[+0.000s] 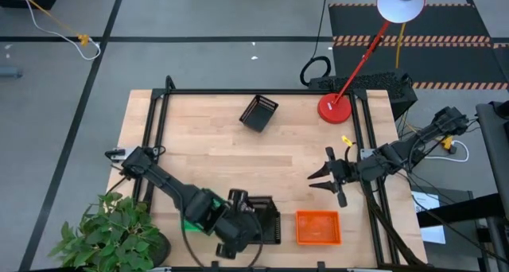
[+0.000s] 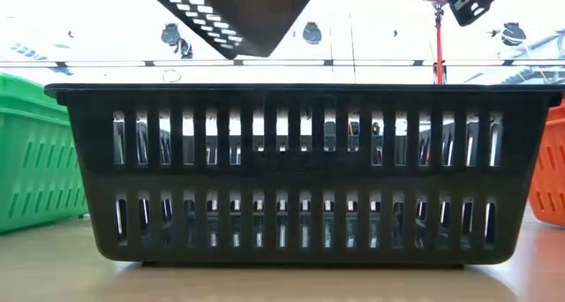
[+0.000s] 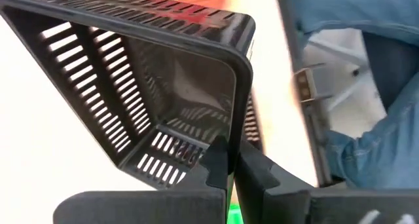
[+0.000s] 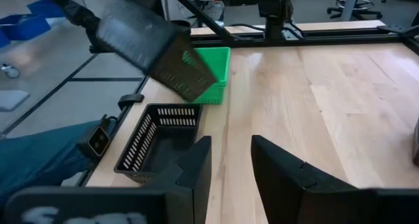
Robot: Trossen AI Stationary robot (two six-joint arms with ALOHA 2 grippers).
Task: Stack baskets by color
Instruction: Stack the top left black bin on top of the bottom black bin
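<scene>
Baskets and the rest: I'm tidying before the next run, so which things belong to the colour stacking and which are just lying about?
Job:
- black basket held by left gripper
- black basket on table
- far black basket
- orange basket
- green basket

Lying about:
- red lamp
- plant

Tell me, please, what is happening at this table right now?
The left claw is shut on the wall of a black basket, holding it tilted in the air above another black basket at the table's near edge. A green basket sits beside that one and an orange basket on its other side. A third black basket lies tipped near the far edge. The right claw waits open over the table.
</scene>
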